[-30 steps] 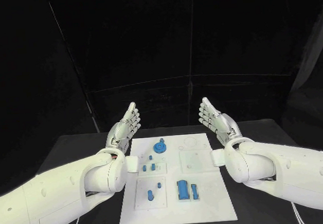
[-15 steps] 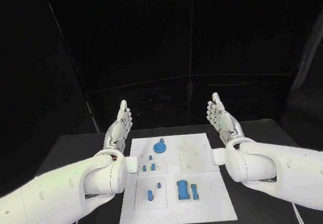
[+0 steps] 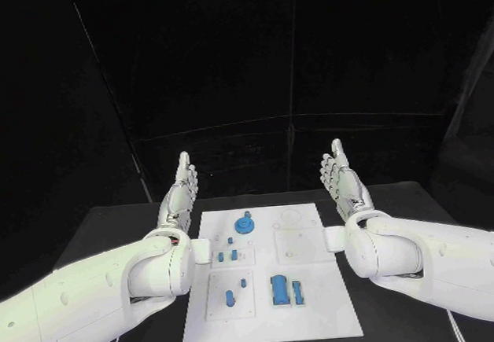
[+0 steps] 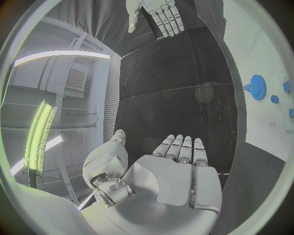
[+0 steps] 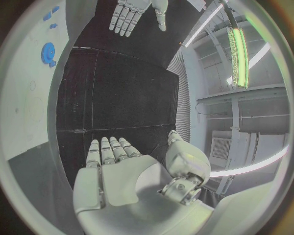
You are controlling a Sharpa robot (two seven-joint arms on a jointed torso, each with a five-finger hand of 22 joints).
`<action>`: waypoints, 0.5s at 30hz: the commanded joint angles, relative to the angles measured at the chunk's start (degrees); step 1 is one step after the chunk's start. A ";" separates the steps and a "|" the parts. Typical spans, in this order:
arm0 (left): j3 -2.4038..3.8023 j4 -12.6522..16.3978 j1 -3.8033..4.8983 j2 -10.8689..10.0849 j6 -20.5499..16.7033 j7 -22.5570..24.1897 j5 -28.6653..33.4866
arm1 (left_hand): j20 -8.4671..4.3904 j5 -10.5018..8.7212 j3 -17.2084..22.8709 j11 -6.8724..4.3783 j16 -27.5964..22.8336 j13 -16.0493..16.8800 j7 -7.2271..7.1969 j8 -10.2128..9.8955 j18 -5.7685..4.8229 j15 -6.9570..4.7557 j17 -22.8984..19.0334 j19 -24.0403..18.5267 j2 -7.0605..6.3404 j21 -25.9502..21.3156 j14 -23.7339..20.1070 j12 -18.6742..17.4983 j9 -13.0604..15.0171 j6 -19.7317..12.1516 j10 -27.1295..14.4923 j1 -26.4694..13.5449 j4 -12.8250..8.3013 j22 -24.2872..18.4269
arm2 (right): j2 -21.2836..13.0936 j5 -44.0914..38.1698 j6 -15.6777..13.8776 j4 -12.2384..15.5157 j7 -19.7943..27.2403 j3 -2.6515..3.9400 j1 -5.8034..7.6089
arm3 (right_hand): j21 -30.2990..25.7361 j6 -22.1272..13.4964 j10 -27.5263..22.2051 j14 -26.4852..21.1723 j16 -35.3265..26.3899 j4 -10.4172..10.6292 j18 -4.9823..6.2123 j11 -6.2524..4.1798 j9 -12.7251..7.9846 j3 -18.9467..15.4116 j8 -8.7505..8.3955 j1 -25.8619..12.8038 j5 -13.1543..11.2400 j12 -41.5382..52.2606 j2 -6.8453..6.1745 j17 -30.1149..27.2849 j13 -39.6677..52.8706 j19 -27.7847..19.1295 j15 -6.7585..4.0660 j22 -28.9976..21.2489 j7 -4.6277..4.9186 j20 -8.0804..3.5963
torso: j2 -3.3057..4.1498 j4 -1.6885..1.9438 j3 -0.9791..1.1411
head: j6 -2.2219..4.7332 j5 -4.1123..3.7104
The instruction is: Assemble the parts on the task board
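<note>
The white task board (image 3: 270, 327) lies flat in the middle of the black table. On it are a round blue part (image 3: 245, 223) at the far end, several small blue pegs (image 3: 230, 298) on its left half, and a tall blue block (image 3: 280, 288) near the middle. My left hand (image 3: 180, 187) stands upright beyond the board's far left corner, fingers straight, holding nothing. My right hand (image 3: 341, 179) mirrors it at the far right corner, also empty. The left wrist view shows my left hand (image 4: 178, 171), the round blue part (image 4: 257, 87) and the right hand (image 4: 156, 12).
Black table surface (image 3: 114, 227) runs along both sides of the board, with dark curtains behind. In the right wrist view my right hand (image 5: 116, 171) is above bare table, with the board (image 5: 24, 112), the round part (image 5: 48, 52) and the left hand (image 5: 134, 12) beyond.
Both hands have swung their fingertips outward, still standing edge-on with palms facing each other, and have moved slightly apart. The parts on the board have not moved.
</note>
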 commanded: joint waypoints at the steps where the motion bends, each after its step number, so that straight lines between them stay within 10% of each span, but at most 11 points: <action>1: 0.09 0.11 0.09 -0.01 -0.35 1.34 -0.80 | 0.00 -0.22 -0.32 -0.04 -0.39 -0.10 0.06 -0.24 -0.32 -0.02 -0.09 -1.78 -0.16 -0.23 -3.18 -0.22 -0.05 -5.10 -5.36 -2.34 0.01 -0.10 | -0.01 -0.04 -0.39 0.13 0.84 0.06 0.11 | -0.38 -0.72 -1.41 -1.39 -0.28 -0.35 -0.84 0.00 -0.06 0.07 -0.23 -5.22 -0.37 -0.21 0.02 -0.08 -0.10 -0.68 -0.01 -0.08 -0.01 0.00 | 0.00 0.01 0.00 | 0.00 0.00; 15: 0.09 0.11 0.09 -0.01 -0.35 1.34 -0.80 | 0.00 -0.22 -0.32 -0.04 -0.39 -0.10 0.06 -0.24 -0.32 -0.02 -0.09 -1.78 -0.16 -0.23 -3.18 -0.22 -0.05 -5.10 -5.36 -7.35 0.01 -0.10 | -0.01 -0.04 -0.39 0.13 0.84 0.06 0.11 | -0.38 -0.72 -1.41 -1.39 -0.28 -0.35 -0.84 0.00 -0.06 0.07 -0.23 -5.22 -0.37 -0.21 0.02 -0.08 -0.10 -0.68 -0.01 -0.08 -0.01 0.00 | 0.00 0.01 0.00 | 0.00 0.00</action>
